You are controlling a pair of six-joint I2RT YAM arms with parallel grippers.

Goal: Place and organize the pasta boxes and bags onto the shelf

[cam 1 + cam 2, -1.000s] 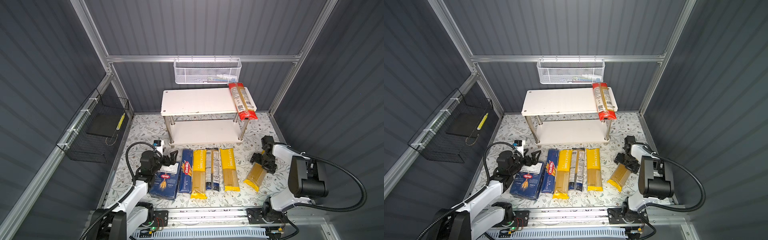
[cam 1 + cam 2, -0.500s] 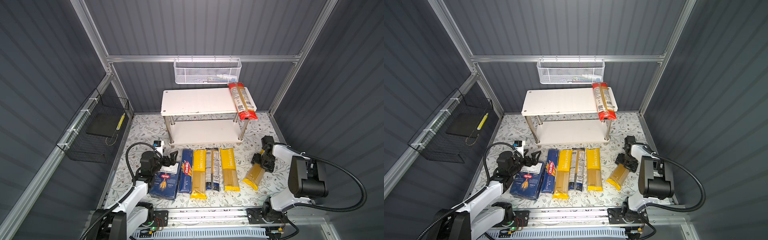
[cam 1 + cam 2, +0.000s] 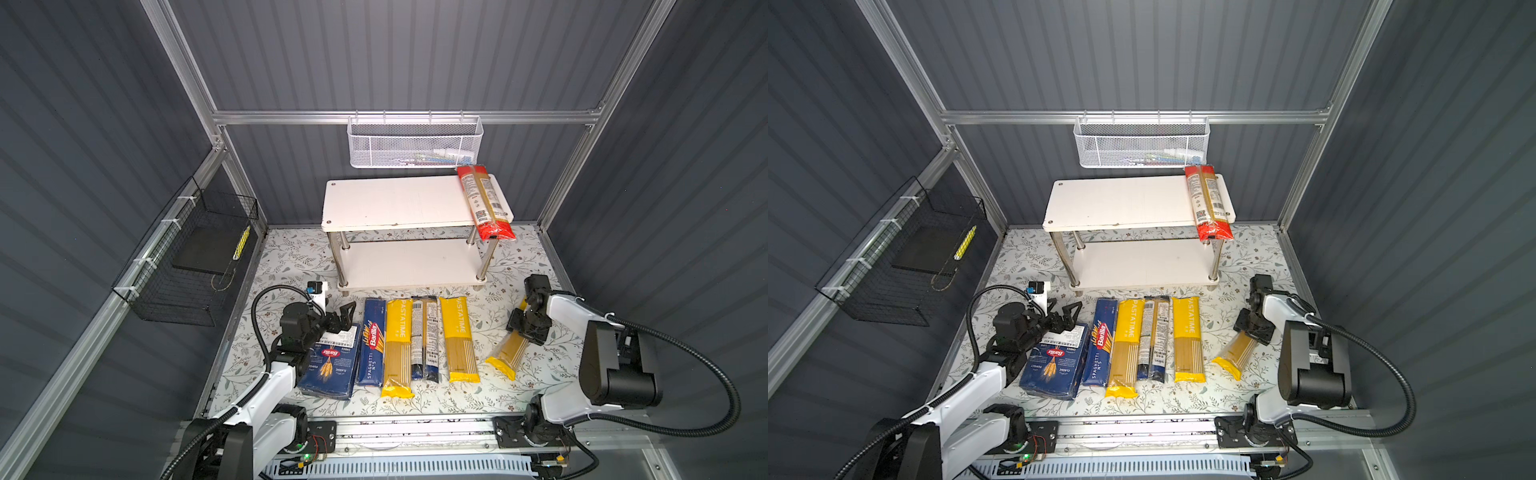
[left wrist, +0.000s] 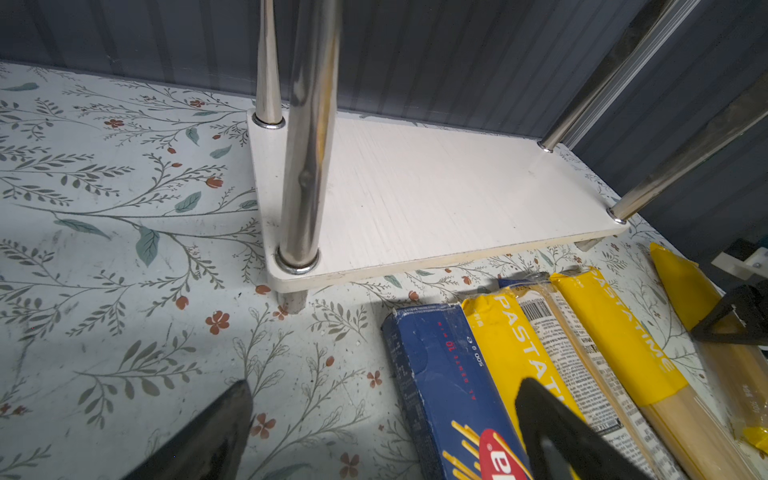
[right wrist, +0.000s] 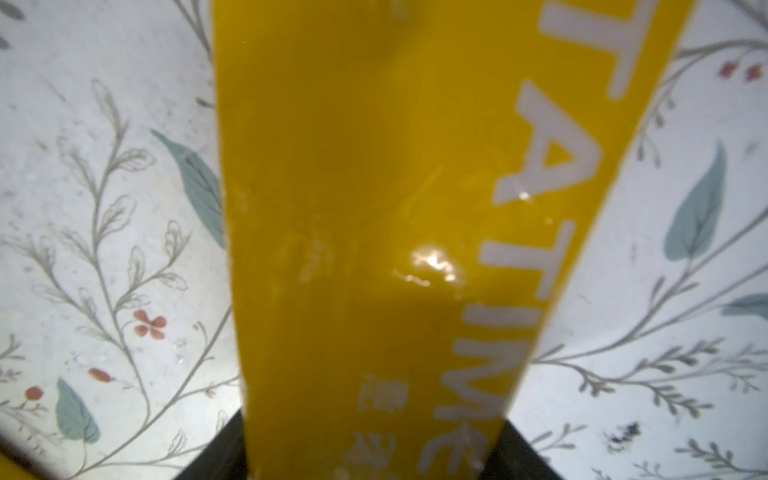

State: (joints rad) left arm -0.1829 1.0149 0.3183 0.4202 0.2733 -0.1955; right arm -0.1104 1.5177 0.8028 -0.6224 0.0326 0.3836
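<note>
Grey walls [image 3: 415, 62], floral mat [image 3: 291, 266]. In both top views, the right claw [image 3: 525, 328] sits on the upper end of a tilted yellow bag [image 3: 509, 355] lying on the mat. The shelf [image 3: 395, 203] stands well beyond it, with a red bag [image 3: 484, 203] on its top board. The left claw [image 3: 345, 318] hovers at the far end of the wide box [image 3: 332, 365].

Left wrist view: left claw [image 4: 382, 386] spread, nothing between; narrow box [image 4: 440, 374] just beside it.

Right wrist view: right claw [image 5: 370, 449] pinches the yellow bag [image 5: 374, 208], fingers [image 5: 216, 453] against both edges.
</note>
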